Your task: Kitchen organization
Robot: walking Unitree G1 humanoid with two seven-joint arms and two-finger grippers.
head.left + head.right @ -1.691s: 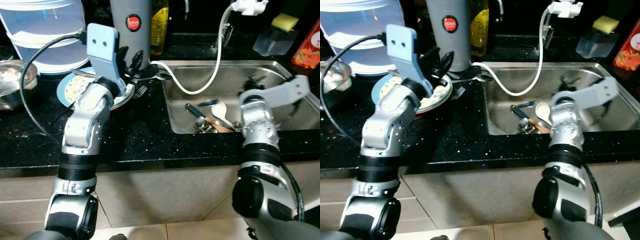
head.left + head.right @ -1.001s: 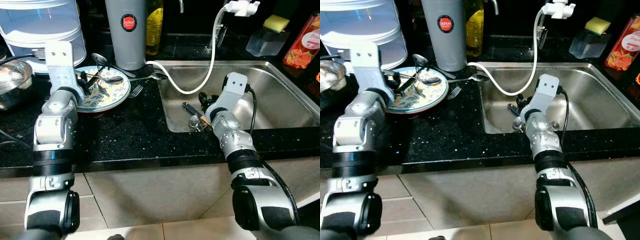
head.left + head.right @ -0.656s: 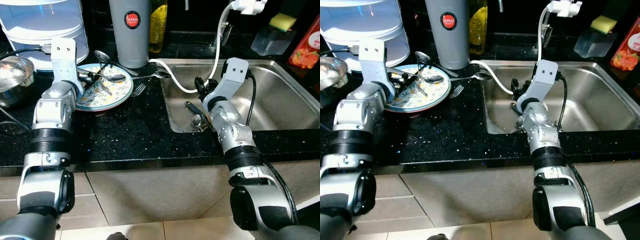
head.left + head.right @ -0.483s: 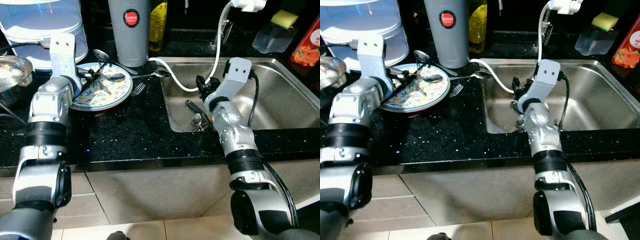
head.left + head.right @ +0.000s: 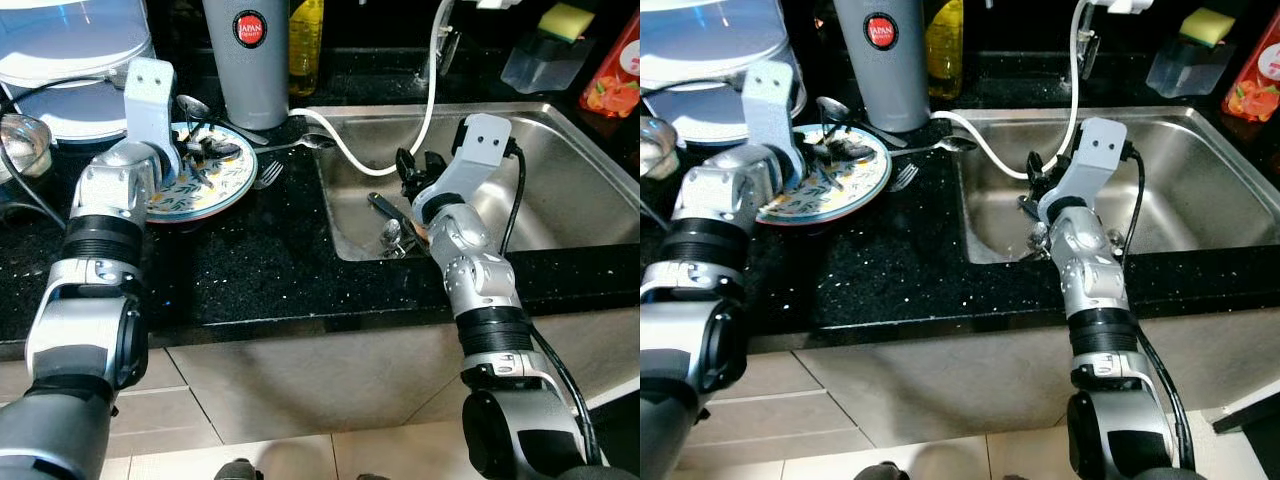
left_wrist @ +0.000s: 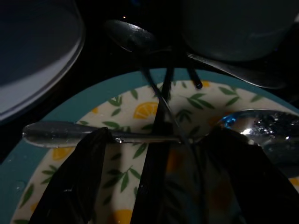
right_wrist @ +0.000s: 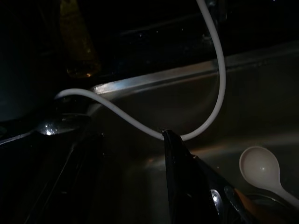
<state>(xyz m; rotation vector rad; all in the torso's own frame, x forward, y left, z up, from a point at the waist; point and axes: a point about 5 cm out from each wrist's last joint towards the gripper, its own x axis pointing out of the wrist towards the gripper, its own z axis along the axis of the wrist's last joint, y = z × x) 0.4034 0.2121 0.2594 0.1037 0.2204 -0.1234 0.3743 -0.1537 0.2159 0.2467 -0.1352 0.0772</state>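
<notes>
Left wrist view: left gripper (image 6: 154,154) hangs over the round teal-rimmed plate with lemon and leaf print (image 6: 56,116); jaws spread, released, a silver spoon (image 6: 74,132) lying across the plate between them and a black utensil handle (image 6: 159,135) running up the middle.
Plate: on the black speckled table (image 5: 250,260), left of the sink and near the table's back edge, with several pieces of cutlery on it.
Right gripper (image 5: 420,168): above the left part of the stainless steel sink (image 5: 570,200), jaws apart and empty.
Sink contents: a white plastic spoon (image 7: 261,170) and dark utensils (image 5: 392,220) on the bottom near the front wall.
White hose (image 5: 380,170): curves from the tap down over the sink's left rim.
Back edge of table: grey cylindrical flask with red round label (image 5: 244,60), yellow bottle (image 5: 306,45).
</notes>
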